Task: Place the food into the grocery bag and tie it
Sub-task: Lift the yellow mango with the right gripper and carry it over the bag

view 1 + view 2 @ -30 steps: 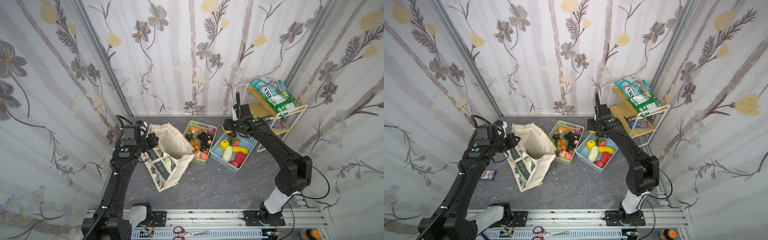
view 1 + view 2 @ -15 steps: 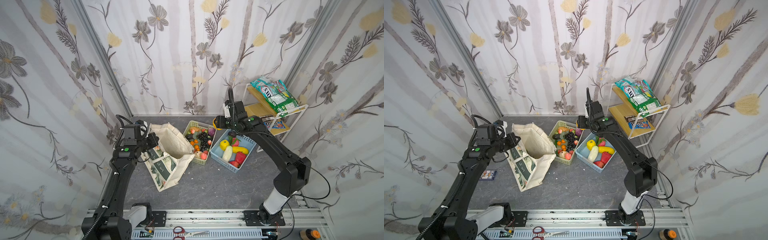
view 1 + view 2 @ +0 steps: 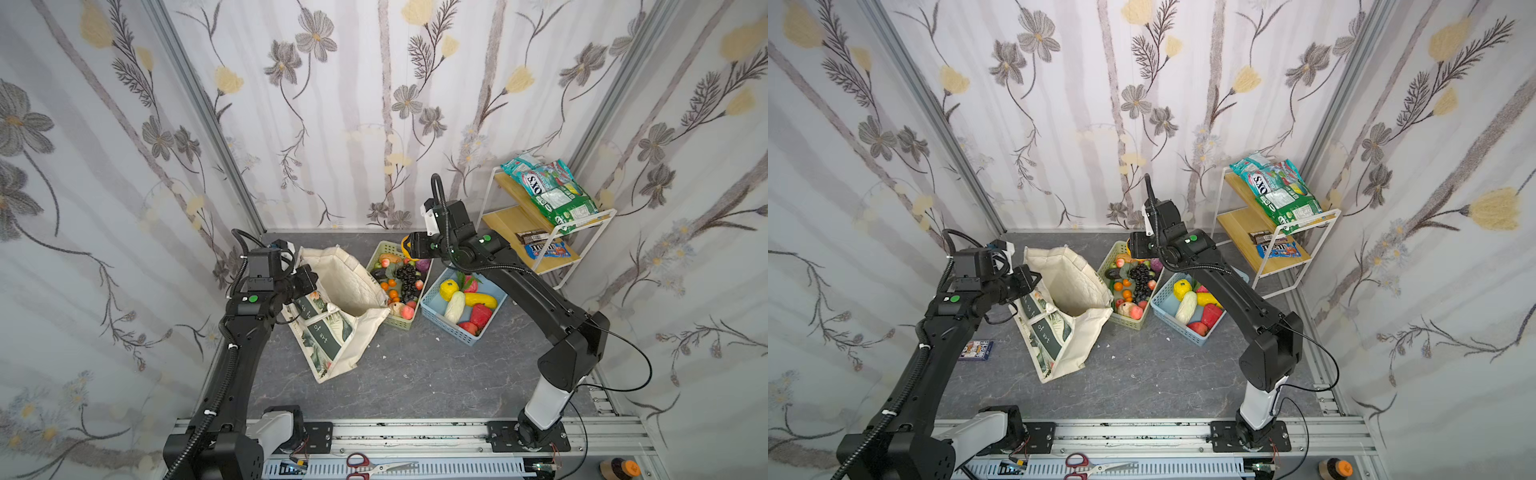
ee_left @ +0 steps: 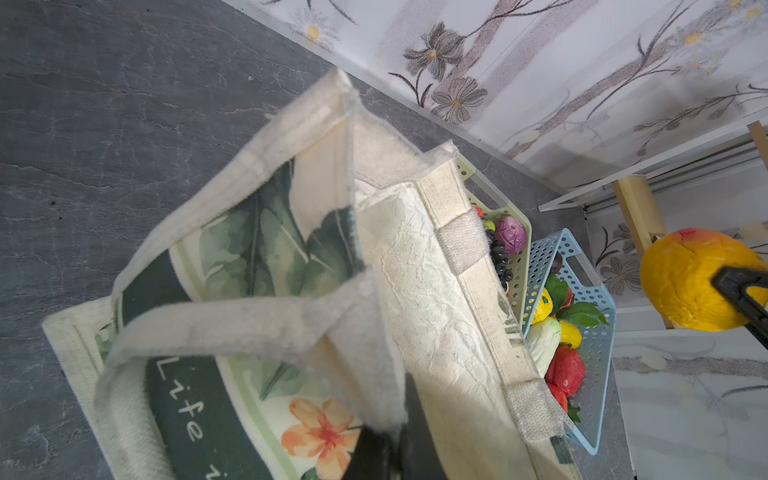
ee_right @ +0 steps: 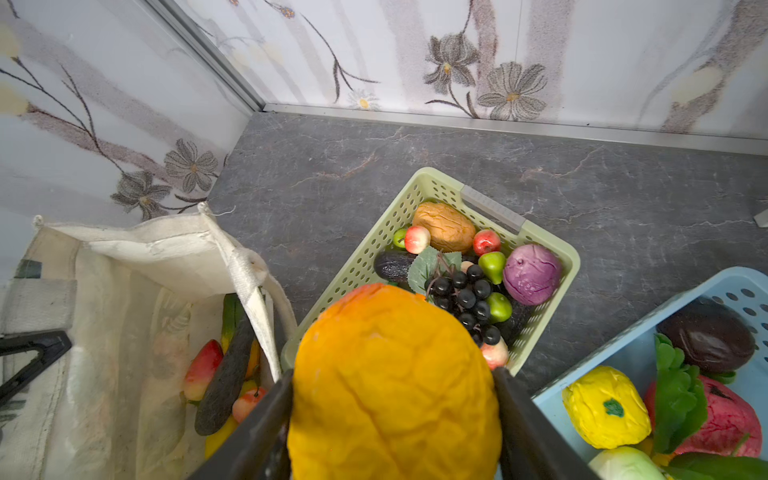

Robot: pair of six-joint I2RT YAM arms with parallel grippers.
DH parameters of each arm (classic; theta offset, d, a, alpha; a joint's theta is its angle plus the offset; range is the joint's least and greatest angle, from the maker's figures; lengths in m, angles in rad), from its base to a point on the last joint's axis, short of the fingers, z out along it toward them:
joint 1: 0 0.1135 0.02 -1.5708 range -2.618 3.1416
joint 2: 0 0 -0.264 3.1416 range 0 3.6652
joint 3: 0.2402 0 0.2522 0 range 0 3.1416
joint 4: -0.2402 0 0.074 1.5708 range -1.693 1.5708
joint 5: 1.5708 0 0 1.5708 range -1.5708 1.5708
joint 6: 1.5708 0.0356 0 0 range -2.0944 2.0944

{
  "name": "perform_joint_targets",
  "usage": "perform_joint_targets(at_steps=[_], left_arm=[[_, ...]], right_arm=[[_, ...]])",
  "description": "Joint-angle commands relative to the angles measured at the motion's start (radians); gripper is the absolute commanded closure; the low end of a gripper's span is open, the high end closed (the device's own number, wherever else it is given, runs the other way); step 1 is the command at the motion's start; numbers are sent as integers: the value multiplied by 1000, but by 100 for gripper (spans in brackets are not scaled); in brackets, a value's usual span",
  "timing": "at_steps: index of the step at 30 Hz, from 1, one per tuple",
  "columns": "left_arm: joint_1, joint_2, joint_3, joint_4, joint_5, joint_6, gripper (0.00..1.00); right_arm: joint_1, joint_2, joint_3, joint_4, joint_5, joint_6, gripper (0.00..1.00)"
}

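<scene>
The right pincer (image 5: pixel 392 380) is pinching a large orange-yellow fruit (image 5: pixel 390 374). Its two dark jaws are pressing on the fruit's opposite flanks, and the fruit's rounded end is sticking out beyond them. In a top view the fruit (image 3: pixel 405 246) is hanging in the air over the far end of the green basket (image 3: pixel 376 257), close to the back wall (image 3: pixel 332 199).

The grocery bag (image 3: pixel 345 286) is standing just left of that basket with its mouth gaping upward. The fruit is therefore sitting to the right of the opening and beyond it, not over it. The left pincer (image 3: pixel 309 277) is pressed together on the bag's rim, on the side away from the baskets, and is holding that wall up. In the left wrist view its dark fingers (image 4: pixel 378 453) are clamping the cream fabric beside a handle. Some food (image 5: pixel 201 368) is already lying inside the bag: a red-tipped piece and a long dark one.

The bag's right wall is leaning toward the green basket's long rim; whether they are touching cannot be told. The blue basket (image 3: pixel 432 309) is sitting just right of the green one, under the right arm. A wire shelf (image 3: pixel 548 266) is standing behind it on the right. The desk (image 3: pixel 415 374) is lying open in front of the bag and both baskets.
</scene>
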Motion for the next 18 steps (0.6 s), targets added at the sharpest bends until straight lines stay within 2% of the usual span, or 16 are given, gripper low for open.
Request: perform_joint_targets(at_steps=[1,18], left_arm=[[1,0,8,52,4,13,100],[1,-2,8,53,7,12,100]], right_arm=[[22,13,25,-2,-19,21,33],[147,105,142,-9,-117,34,34]])
